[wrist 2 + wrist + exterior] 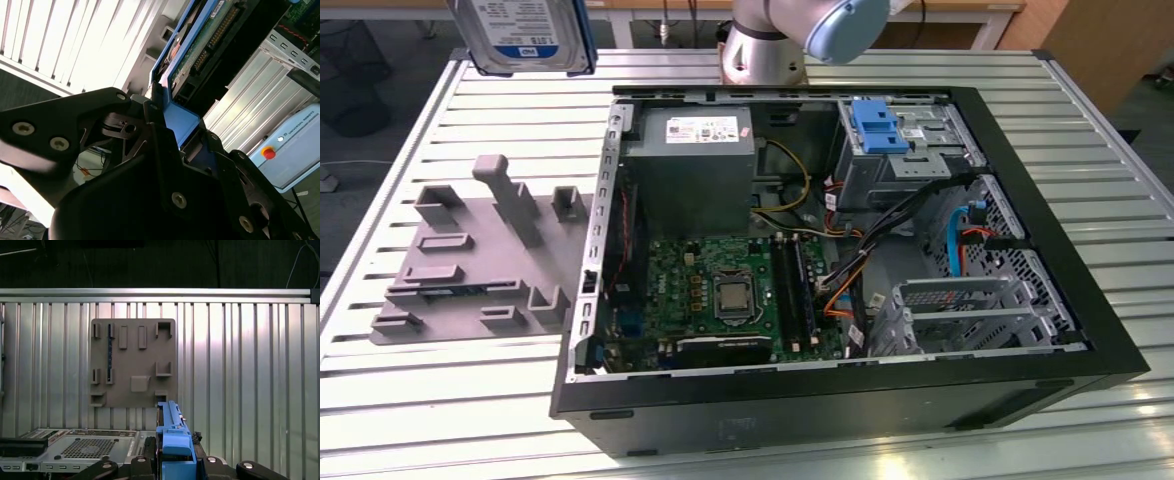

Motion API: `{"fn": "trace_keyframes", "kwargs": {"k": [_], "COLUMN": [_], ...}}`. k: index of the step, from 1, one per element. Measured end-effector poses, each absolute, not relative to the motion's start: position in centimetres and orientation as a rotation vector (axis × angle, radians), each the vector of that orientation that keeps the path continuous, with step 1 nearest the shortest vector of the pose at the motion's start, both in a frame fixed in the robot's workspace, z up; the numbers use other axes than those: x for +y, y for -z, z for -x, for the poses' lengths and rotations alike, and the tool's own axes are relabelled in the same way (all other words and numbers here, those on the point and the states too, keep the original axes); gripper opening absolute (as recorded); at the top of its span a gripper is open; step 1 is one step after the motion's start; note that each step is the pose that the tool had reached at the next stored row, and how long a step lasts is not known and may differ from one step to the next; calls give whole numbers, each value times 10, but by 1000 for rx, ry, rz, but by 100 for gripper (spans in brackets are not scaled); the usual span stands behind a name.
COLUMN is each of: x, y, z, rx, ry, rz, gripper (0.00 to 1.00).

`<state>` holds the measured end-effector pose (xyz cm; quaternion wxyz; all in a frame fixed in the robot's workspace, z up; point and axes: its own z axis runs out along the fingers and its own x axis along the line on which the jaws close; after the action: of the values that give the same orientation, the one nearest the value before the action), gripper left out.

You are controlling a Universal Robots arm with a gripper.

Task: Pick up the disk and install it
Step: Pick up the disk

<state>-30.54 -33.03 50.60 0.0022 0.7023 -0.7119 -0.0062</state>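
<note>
Claw [165, 112] clamped on the disk [200, 45] by its blue carrier frame [182, 120], per second wrist view. Disk hangs in air, label showing, over bench [454, 400] far corner at the exterior view's left, well apart from open PC case [1067, 330]; grey fixture plate [467, 260] beside case.

A white-and-blue label [518, 22] is sitting on the face of the disk [523, 40], and its print is showing only as dark lines too small to make out. A white sticker [703, 129] is lying on top of the grey box [687, 185], and its small marks are not resolving into words. In the second wrist view, a short line of dark lettering [300, 131] is running across the pendant [295, 162], just above its red button [269, 153].
</note>
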Motion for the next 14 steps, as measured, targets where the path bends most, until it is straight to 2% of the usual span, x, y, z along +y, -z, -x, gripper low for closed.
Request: {"fn": "trace_keyframes", "kwargs": {"k": [14], "x": [-330], "y": [-506], "z": [288], "rx": [-2233], "ry": [19], "rz": [-2203], "gripper": [37]}}
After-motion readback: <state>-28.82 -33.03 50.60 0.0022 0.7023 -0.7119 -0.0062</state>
